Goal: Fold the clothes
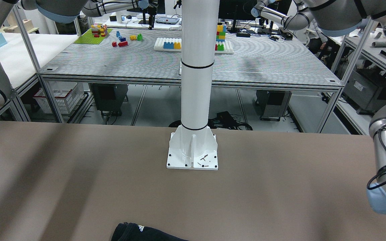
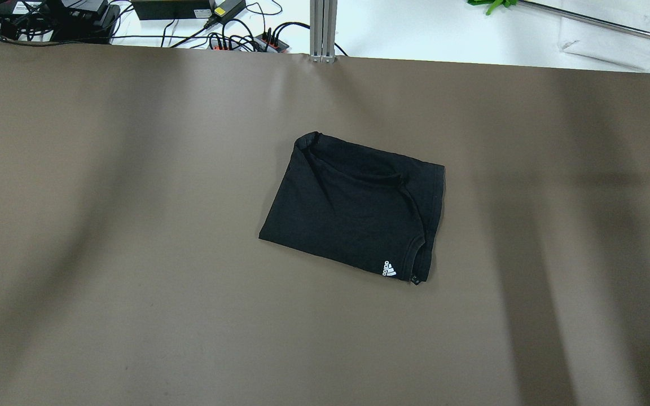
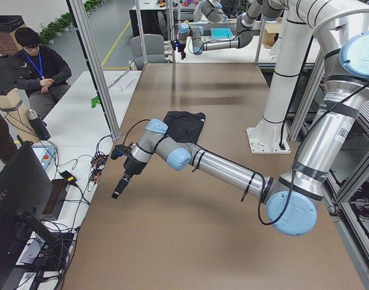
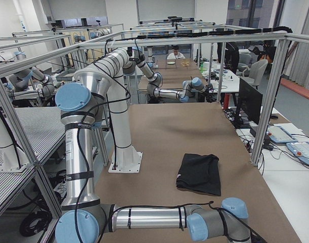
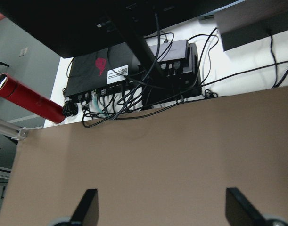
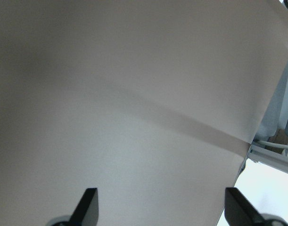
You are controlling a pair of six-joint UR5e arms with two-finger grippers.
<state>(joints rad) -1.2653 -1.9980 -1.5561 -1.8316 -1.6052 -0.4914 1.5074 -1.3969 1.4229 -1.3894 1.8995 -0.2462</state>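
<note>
The clothes are one black garment with a small white logo. It lies folded into a rough rectangle on the brown table, near the middle. It also shows in the front view, the left view and the right view. My left gripper is open and empty, over the table's far edge toward its left end, well away from the garment. My right gripper is open and empty over bare table near a table edge. Neither gripper touches the garment.
The white pillar stands on its bolted base at the robot's side of the table. Cables and black boxes and a red cylinder lie beyond the table edge by the left gripper. A seated person is beyond that edge.
</note>
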